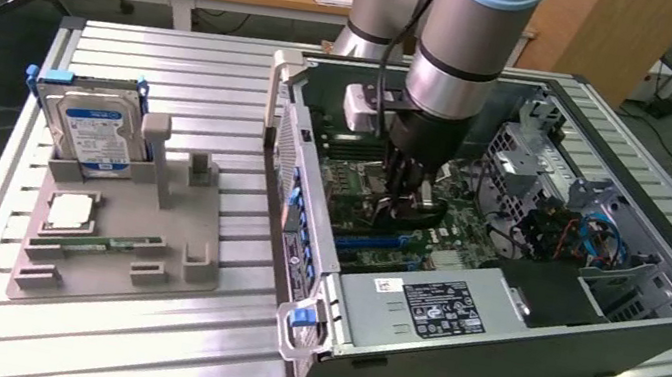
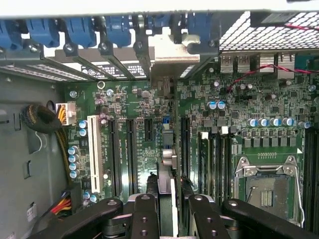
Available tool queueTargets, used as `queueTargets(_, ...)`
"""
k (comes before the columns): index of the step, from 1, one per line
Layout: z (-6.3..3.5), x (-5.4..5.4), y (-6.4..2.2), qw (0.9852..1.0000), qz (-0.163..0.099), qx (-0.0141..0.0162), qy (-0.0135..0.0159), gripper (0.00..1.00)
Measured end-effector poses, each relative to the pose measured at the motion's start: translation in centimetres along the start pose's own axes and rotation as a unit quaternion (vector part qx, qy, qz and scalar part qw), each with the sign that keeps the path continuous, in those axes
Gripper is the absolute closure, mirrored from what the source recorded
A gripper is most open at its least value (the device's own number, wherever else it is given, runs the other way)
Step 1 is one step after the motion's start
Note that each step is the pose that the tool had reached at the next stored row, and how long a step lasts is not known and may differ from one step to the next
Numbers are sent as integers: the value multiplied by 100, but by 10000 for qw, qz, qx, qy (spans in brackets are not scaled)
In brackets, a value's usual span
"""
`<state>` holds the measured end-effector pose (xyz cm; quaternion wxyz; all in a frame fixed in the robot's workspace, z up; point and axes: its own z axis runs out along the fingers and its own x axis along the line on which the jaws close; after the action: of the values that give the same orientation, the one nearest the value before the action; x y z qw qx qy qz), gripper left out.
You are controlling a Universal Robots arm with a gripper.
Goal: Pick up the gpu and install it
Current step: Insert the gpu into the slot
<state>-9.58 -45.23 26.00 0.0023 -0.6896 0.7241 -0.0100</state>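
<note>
My gripper (image 1: 406,195) is down inside the open computer case (image 1: 638,328), above the green motherboard (image 2: 139,109). It is shut on the gpu (image 2: 167,184), which I see edge-on in the wrist view as a thin dark card standing between the two black fingers (image 2: 144,214). The card runs along a slot in the middle of the board. Its silver bracket (image 2: 169,52) lies at the case's rear wall, in line with the slot openings. In the exterior view the gpu (image 1: 427,213) is a dark shape below the fingers, mostly hidden by the arm.
A grey fixture (image 1: 114,265) at the exterior view's left holds a silver hard drive (image 1: 96,125), a chip (image 1: 73,211) and a memory stick (image 1: 98,240). Inside the case are a power supply (image 1: 426,304), a CPU socket (image 2: 264,186), a white slot (image 2: 93,154), cables (image 2: 45,119) and blue clips (image 2: 79,30).
</note>
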Motion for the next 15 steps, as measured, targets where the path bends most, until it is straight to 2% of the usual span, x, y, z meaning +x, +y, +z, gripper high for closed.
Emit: queueTargets(15,45,13,1,10000,0,0,0,72)
